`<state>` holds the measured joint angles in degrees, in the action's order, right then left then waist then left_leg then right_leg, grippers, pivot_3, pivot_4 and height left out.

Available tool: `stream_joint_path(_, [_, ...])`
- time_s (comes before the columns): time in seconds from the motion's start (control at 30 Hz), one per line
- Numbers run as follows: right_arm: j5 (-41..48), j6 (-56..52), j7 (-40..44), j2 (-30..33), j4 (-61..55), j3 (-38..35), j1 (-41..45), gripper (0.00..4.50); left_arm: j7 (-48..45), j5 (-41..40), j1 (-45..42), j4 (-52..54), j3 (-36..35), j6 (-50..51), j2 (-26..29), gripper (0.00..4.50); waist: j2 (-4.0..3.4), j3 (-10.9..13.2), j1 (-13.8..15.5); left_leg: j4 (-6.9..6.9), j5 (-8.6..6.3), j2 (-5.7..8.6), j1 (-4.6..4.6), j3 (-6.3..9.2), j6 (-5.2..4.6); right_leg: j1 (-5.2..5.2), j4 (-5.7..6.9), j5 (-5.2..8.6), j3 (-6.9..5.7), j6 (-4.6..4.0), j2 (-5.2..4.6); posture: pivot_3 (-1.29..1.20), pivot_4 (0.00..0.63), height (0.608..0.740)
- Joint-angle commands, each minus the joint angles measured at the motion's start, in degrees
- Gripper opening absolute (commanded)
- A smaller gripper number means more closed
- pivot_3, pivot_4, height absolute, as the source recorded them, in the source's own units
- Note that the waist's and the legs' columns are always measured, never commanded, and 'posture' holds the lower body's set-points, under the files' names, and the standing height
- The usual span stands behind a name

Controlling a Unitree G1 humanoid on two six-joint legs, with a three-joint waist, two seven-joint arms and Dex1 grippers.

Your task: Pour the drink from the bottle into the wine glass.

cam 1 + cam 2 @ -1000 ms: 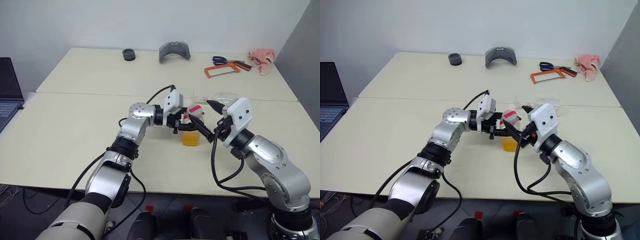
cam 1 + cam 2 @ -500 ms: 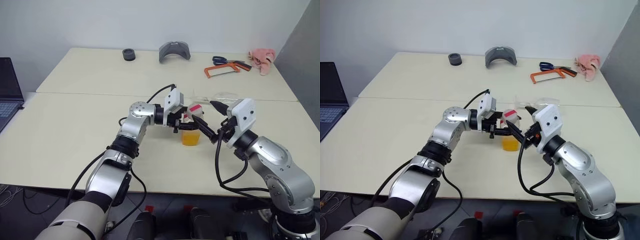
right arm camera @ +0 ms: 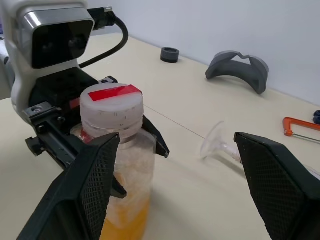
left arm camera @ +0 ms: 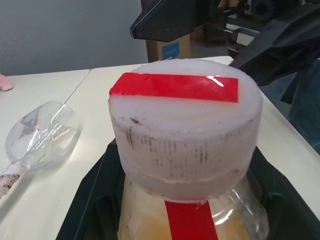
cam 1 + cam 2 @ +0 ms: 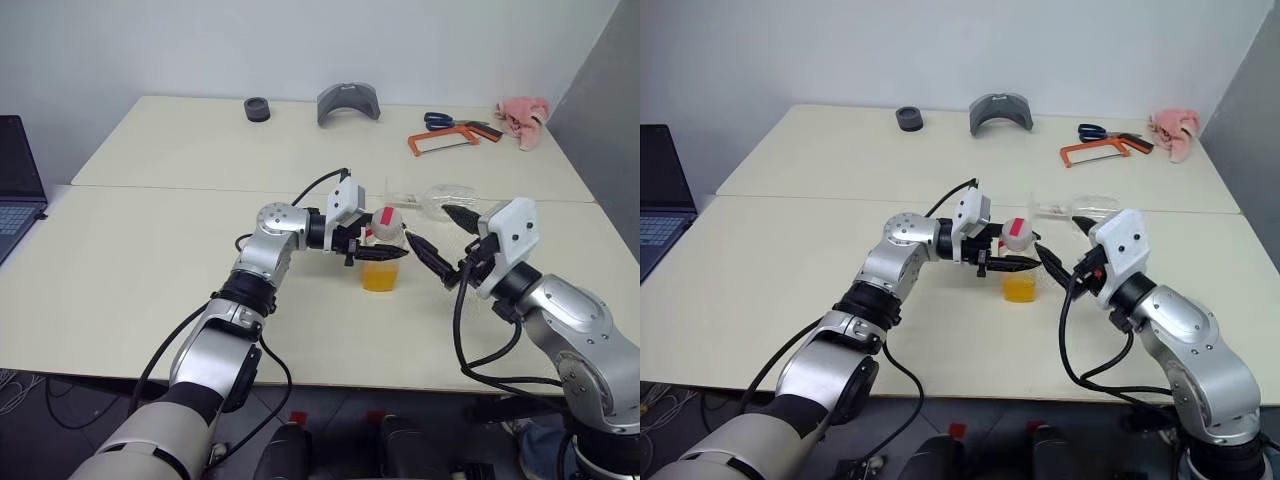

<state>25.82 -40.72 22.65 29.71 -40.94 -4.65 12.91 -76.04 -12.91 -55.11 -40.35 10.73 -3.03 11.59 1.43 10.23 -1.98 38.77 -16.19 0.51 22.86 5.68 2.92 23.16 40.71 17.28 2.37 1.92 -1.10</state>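
Note:
The bottle [image 5: 383, 248] stands upright on the table, clear plastic with a white cap [image 4: 185, 125] crossed by a red strip. The orange drink [image 5: 381, 277] fills its lower part. My left gripper [image 5: 374, 254] reaches in from the left and is shut on the bottle just under the cap. My right gripper [image 5: 440, 232] hangs open to the right of the bottle, level with the cap and clear of it. The wine glass [image 5: 446, 194] lies on its side on the table behind the bottle, its foot [image 3: 215, 141] towards the bottle.
At the back of the far table lie an orange hacksaw [image 5: 446, 141], scissors [image 5: 440, 120], a pink cloth [image 5: 526, 111], a grey curved part [image 5: 349, 102] and a black ring [image 5: 258, 108]. A laptop [image 5: 16, 190] sits at the far left.
My right gripper has drawn back to the right, away from the bottle's cap, still open. The left gripper and the bottle have stayed put.

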Motion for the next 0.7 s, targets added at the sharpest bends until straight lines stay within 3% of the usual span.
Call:
stream_joint_path(0.03, [1.68, -0.12, 0.98, 0.86, -3.15, -0.59, 1.61, 3.91, -0.39, -0.20, -0.88, 1.26, -1.23, -0.97, 0.51, 2.17, 0.00, 0.00, -0.01, 0.00, 0.00, 0.00, 0.00, 0.00, 0.00, 0.00, 0.00, 0.00, 0.00, 0.00, 0.00, 0.00, 0.150, 0.740])
stream_joint_path(0.7, [-4.38, 0.25, -2.04, -1.55, 2.00, 8.26, 9.74, 3.91, -1.92, -0.01, -1.66, 0.17, -0.87, -2.09, -0.44, 2.17, 0.00, 0.00, 0.02, 0.00, 0.00, 0.00, 0.00, 0.02, 0.00, 0.00, 0.00, 0.00, -0.01, 0.00, -0.02, 0.00, 0.150, 0.740])
